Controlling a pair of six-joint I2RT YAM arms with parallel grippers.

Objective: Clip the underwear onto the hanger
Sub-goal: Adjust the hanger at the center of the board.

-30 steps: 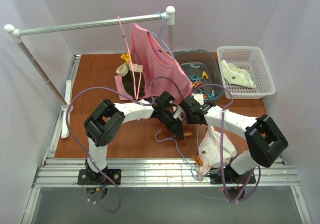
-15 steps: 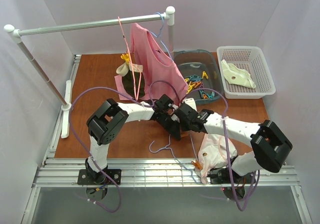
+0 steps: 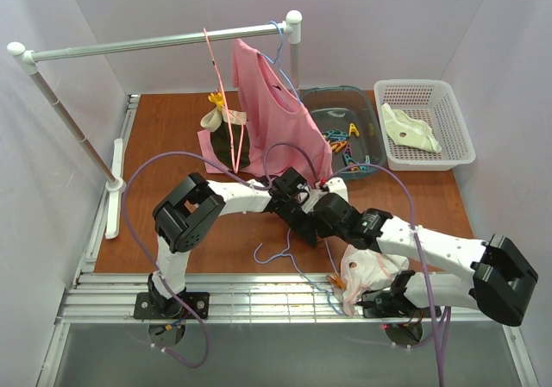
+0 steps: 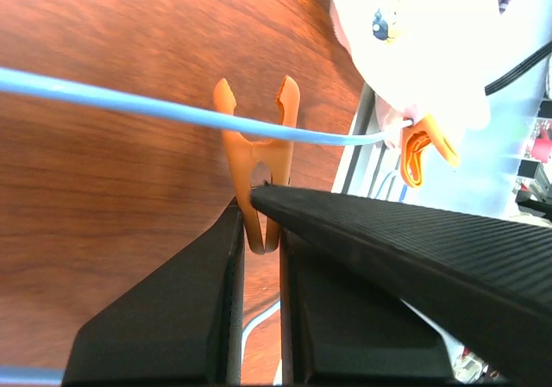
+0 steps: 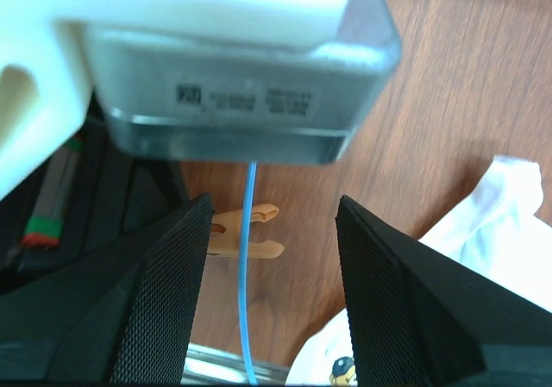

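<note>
The underwear point(image 3: 373, 272) lies crumpled at the table's near edge, pale white with pink edging point(image 4: 414, 34). An orange clip point(image 3: 336, 280) pins its corner to the light-blue wire hanger point(image 3: 289, 258), which lies flat on the table. My left gripper point(image 4: 259, 210) is shut on a second orange clothespin point(image 4: 256, 137). That pin's open end is crossed by the hanger wire point(image 4: 129, 102). My right gripper point(image 5: 274, 210) hangs open over the same wire point(image 5: 247, 258), beside the clothespin point(image 5: 250, 236), its fingers apart on either side. Both grippers meet near the table's middle point(image 3: 312, 219).
A pink top point(image 3: 276, 115) and a pink wire hanger point(image 3: 216, 68) hang from the rail point(image 3: 164, 42). Dark olive underwear point(image 3: 233, 146) lies beneath them. A clear bin of clips point(image 3: 341, 128) and a white basket point(image 3: 457, 146) holding a cream garment point(image 3: 410, 128) stand at the back right.
My right gripper has opened and moved toward the near edge over the hanger wire, its arm stretching out. The hanger has slid a little left. The left gripper stays shut on the clothespin.
</note>
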